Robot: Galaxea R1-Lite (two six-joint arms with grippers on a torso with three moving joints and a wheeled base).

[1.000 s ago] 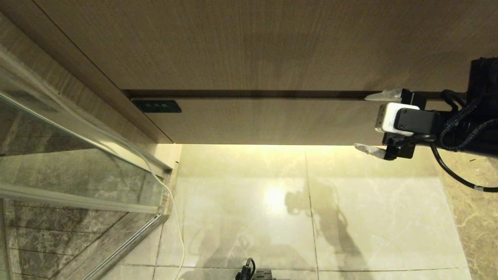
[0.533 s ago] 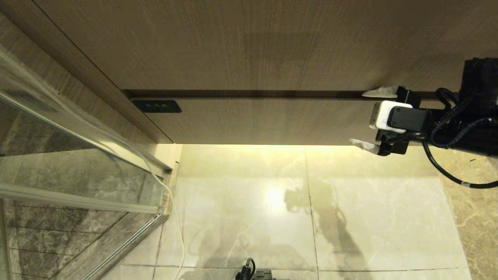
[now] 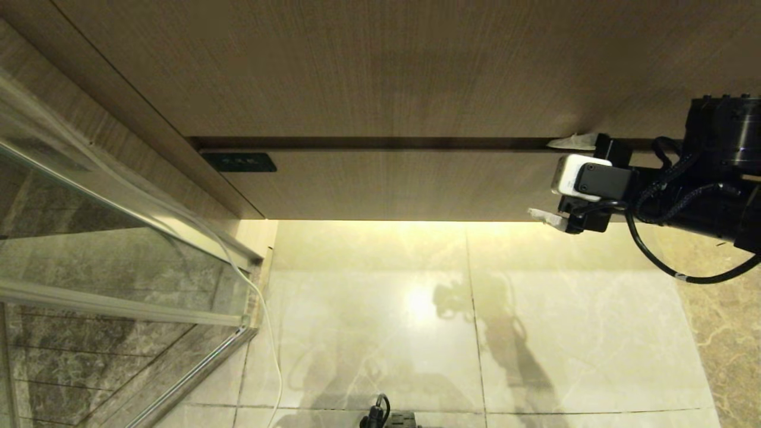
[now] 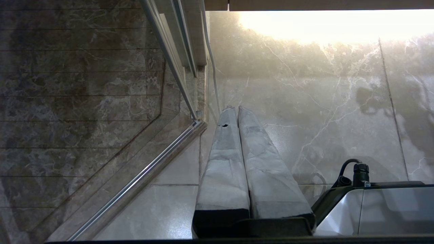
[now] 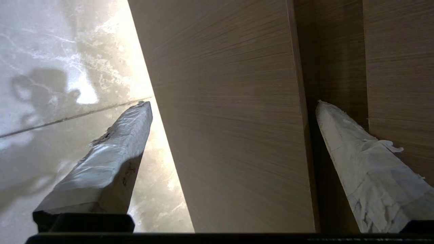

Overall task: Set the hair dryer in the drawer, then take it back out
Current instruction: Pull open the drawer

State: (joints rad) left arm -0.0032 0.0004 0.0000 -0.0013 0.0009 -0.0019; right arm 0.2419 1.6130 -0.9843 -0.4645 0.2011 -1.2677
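Here, right gripper [image 3: 550, 179] fingers [image 5: 105, 162] spread, straddling closed drawer [image 3: 392, 184] front.

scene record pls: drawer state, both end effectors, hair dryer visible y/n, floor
drawer: shut, flat wood-grain front flush under the upper panel
right end effector: open, fingers straddling the drawer front at its right end, one at the dark gap above it, one below its bottom edge
left end effector: shut, empty, pointing at the floor
hair dryer: not visible in any view
floor: pale marble tiles, glass panel at left
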